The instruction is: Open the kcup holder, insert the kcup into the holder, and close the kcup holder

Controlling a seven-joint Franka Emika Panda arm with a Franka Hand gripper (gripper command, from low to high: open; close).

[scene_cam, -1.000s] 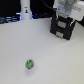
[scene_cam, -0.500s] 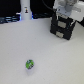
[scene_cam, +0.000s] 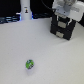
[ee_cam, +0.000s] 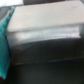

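Black kcup holder [scene_cam: 63, 27] sat at upper right of the exterior view under my gripper [scene_cam: 66, 11], parked there to work its drawer, jaw state indiscernible; green kcup [scene_cam: 30, 64] waited lower centre, well apart.

We read this as a lab test bench: a bare white tabletop [scene_cam: 30, 42], a dark backdrop [scene_cam: 10, 7] behind it, a white robot arm [scene_cam: 65, 7] over a black fixture block [scene_cam: 62, 29].
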